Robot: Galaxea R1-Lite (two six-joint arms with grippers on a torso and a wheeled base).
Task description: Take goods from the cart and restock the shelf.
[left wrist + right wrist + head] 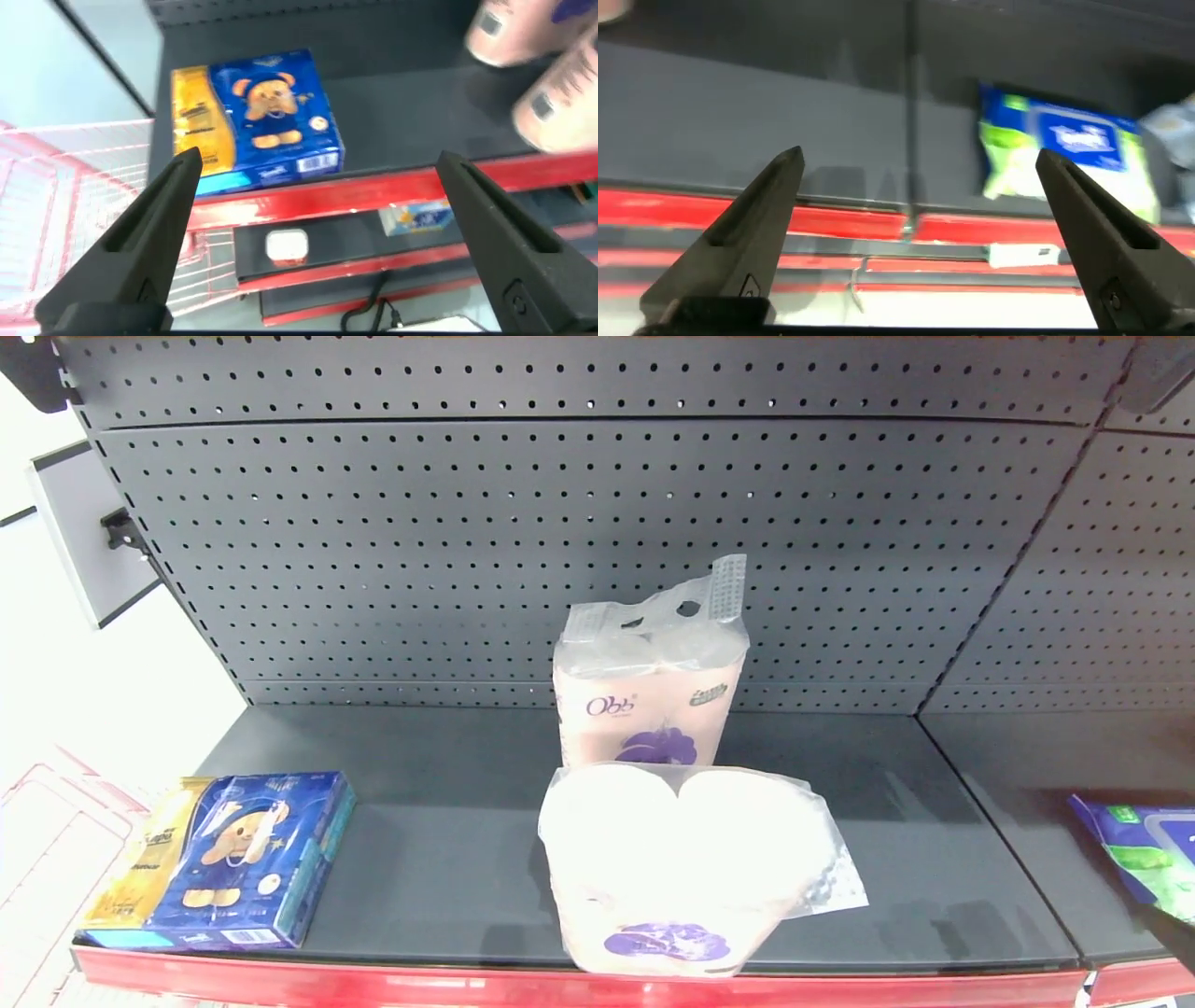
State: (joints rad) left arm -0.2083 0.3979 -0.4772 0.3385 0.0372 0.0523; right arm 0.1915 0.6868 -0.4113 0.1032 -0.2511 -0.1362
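Two pink toilet-roll packs stand mid-shelf: one upright at the back [651, 686], one at the front edge [680, 868]. A blue tissue box with a bear [252, 859] lies at the shelf's left end, its left part yellow; the same box [271, 117] appears in the left wrist view. My left gripper [318, 163] is open, in front of and below the red shelf lip [374, 201], nothing between its fingers. My right gripper [920, 159] is open too, before the shelf's right section, where a blue-green wipes pack [1064, 154] lies.
The red wire cart [65, 187] stands left of the shelf, its rim [47, 821] at the left edge of the head view. The grey pegboard back panel [560, 551] rises behind. A divider seam [990, 840] splits the shelf; the wipes pack [1144, 845] lies right of it.
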